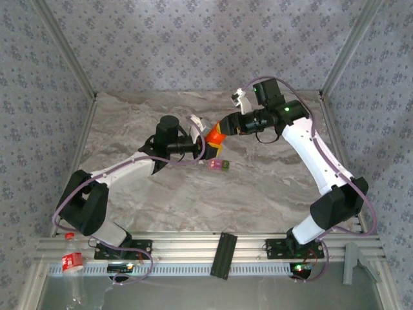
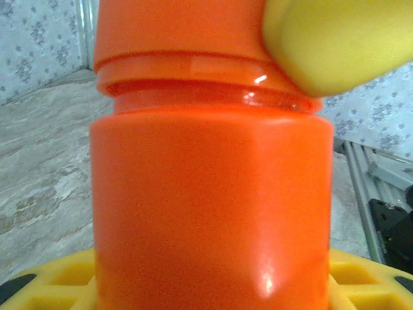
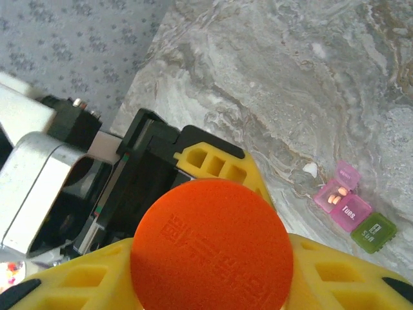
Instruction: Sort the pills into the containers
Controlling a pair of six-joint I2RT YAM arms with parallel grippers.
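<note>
Left claw (image 1: 204, 139) clamped round the orange bottle (image 2: 213, 213) (body upright between its yellow fingers). Right claw (image 1: 226, 127) closing on the bottle's cap (image 3: 211, 248) from both sides. Containers (image 3: 353, 213) rest on the worktop (image 3: 258, 77), beyond and right of that claw, apart from it.

- The top view is lit evenly and brightly; only faint, soft shade is laid on the table (image 1: 258, 194).
- At the left wrist, the orange bottle (image 2: 206, 213) is rendered soft, out of focus; small white glare spots are caught on its neck and lower wall.
- The yellow pad (image 2: 335, 39) above it is blurred outright.
- At the right wrist, the cap (image 3: 211, 248) has its embossing resolved, and the containers (image 3: 353, 210) are shown crisp.
</note>
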